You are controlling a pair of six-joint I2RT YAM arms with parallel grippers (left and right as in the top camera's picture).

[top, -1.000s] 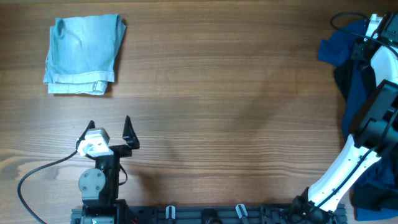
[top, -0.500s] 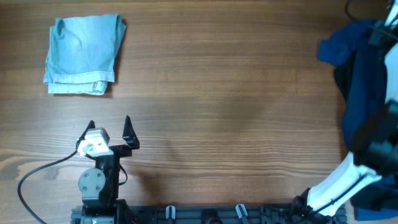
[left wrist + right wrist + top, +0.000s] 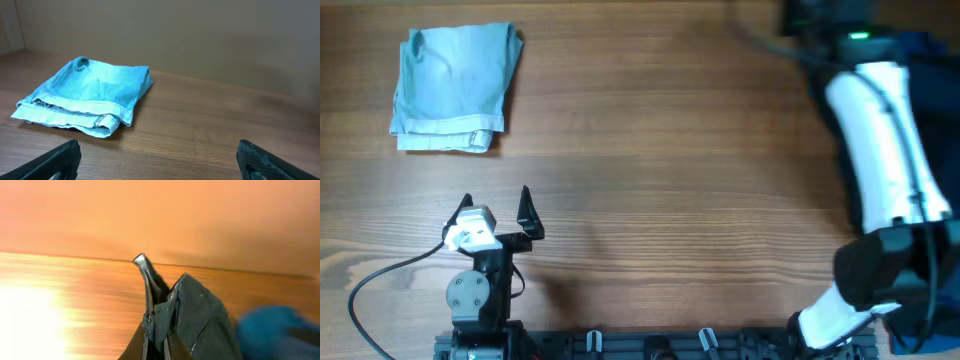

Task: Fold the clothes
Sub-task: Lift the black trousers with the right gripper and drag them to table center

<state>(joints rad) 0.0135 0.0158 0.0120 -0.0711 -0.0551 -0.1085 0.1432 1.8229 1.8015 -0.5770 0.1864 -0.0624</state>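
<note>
Overhead, the right arm point(image 3: 880, 140) is blurred across the upper right and hides most of the dark blue clothes point(image 3: 940, 70). The right wrist view is blurred too. There the dark garment point(image 3: 200, 315) pinched in the right hand point(image 3: 152, 290) runs off the bottom edge. Of the left hand point(image 3: 159, 160), only the fingertips point(image 3: 55, 159) show, cut off at the bottom corners.

The table point(image 3: 670, 150) is warm brown wood with fine lengthwise grain. At its far left corner the folded garment point(image 3: 450, 88) is pale blue with a lighter hem. At its right edge the heap point(image 3: 935, 50) is dark blue, the arm point(image 3: 880, 130) over it is white with black joints, and the cloth point(image 3: 200, 315) there is greyish black.
</note>
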